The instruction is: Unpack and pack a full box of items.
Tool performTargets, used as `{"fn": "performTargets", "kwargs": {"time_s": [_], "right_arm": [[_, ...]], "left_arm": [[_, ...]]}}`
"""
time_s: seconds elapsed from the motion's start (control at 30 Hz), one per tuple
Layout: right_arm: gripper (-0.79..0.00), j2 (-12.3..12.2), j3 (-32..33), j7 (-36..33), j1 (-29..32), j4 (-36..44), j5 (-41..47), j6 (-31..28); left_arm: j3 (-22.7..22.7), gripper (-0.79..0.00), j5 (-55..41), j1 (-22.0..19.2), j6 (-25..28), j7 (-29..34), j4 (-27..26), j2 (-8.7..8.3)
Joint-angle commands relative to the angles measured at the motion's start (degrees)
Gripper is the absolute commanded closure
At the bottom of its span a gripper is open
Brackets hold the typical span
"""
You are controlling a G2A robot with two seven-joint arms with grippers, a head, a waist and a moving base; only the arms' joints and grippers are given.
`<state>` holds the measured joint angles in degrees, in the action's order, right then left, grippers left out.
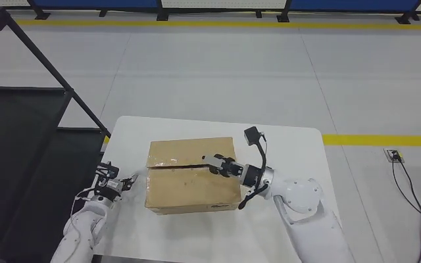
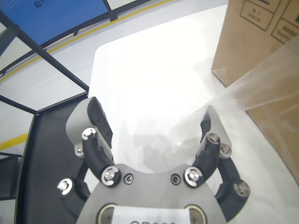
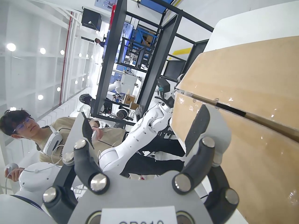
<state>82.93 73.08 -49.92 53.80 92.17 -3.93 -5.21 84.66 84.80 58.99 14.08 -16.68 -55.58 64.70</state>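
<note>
right end effector (image 3: 142, 127) spread wide, touching box (image 1: 191, 181) top at the centre seam. Box sits mid-worktop (image 1: 289, 141), flaps down. Stiff cardboard, probably heavy if full. Grab a flap edge at the seam. left end effector (image 2: 153, 115) spread too, just beside box.

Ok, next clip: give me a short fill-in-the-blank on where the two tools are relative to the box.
1. The ____ arm's tool is at the seam on top of the cardboard box.
2. The left tool is beside the box, with its jaws ____.
3. The box stands on a white ____.
Missing words: right; open; table.
</note>
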Motion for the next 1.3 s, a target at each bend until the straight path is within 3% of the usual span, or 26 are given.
{"fn": "performTargets", "kwargs": {"time_s": [0.0,0.27,0.57,1.0,1.27], "right_arm": [[-0.785,-0.1,0.1,-0.1,-0.1,-0.2,0.2,0.2],[-0.785,-0.6,0.0,-0.6,-1.8,-2.6,1.2,0.9],[-0.785,-1.2,0.0,-0.8,-3.6,-5.6,2.8,0.8],[-0.785,-2.2,0.9,-0.7,-3.3,-6.1,4.5,0.0],[-0.785,-2.7,1.1,-0.8,-3.5,-7.3,5.6,-0.6]], "left_arm": [[0.8,-0.785,-1.8,0.2,-1.4,-0.9,-0.1,0.05],[4.8,-0.785,-12.1,4.1,-5.4,-7.8,-5.0,0.46],[8.5,-0.785,-21.0,10.2,-6.9,-11.5,-15.7,0.89],[11.2,-0.785,-23.4,15.9,-9.4,-11.2,-29.2,1.24],[11.2,-0.785,-17.7,19.1,-13.1,-12.7,-37.8,1.45]]}}
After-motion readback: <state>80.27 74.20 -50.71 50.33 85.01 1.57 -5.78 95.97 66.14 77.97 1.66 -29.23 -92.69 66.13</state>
